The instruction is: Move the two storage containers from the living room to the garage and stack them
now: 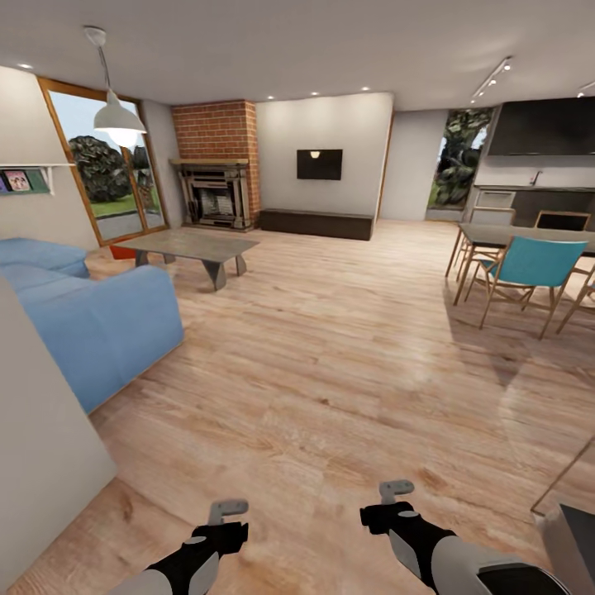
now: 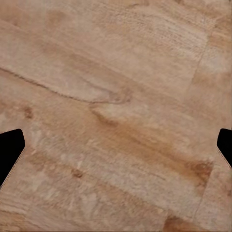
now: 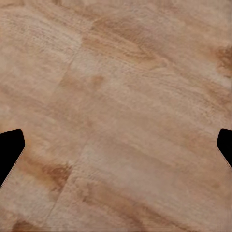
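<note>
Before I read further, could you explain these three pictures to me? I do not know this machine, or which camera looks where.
This is a simulated wheeled robot with two arms. The large picture comes from its head: the left gripper and the right gripper hang low over the wood-plank floor. Ahead stand a blue sofa, a coffee table, something red-orange behind it, and a dining table. The other two pictures come from cameras on the wrists, looking down at the planks. Both grippers are open and hold nothing.

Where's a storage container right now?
In the head view, a red-orange storage container peeks out on the wood floor at far left, behind the grey coffee table and below the big window.
</note>
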`<state>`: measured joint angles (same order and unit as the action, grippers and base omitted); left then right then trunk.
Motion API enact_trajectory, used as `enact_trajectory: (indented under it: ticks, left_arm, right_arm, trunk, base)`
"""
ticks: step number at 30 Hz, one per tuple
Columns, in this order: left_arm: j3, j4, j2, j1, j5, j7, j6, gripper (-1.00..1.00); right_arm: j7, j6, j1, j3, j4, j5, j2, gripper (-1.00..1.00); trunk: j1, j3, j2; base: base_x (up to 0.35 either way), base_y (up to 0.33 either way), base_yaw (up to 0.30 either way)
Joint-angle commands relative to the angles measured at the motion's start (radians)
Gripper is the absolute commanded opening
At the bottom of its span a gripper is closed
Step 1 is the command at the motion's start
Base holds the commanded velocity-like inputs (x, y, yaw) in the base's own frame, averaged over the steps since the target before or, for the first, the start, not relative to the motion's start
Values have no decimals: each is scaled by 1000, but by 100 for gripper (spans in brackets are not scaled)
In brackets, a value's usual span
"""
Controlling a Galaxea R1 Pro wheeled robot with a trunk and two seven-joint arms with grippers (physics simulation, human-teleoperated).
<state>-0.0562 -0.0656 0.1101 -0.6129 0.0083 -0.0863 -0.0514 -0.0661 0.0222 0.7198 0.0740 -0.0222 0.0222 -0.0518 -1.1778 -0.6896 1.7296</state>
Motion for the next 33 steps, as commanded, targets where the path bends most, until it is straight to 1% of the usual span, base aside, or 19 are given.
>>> enact_trajectory:
  ticks: [1, 33]
  left_arm:
    - [-5, 1, 0, -1, 1, -1, -4, 100]
    - [-5, 1, 0, -1, 1, -1, -4, 100]
  right_arm:
    - [-4, 2, 1, 7, -2, 2, 0, 100]
    - [-4, 4, 1, 7, -2, 2, 0, 100]
  trunk:
    - [-1, -1, 0]
    - [-1, -1, 0]
  base:
    - [345, 0, 0]
    - [345, 0, 0]
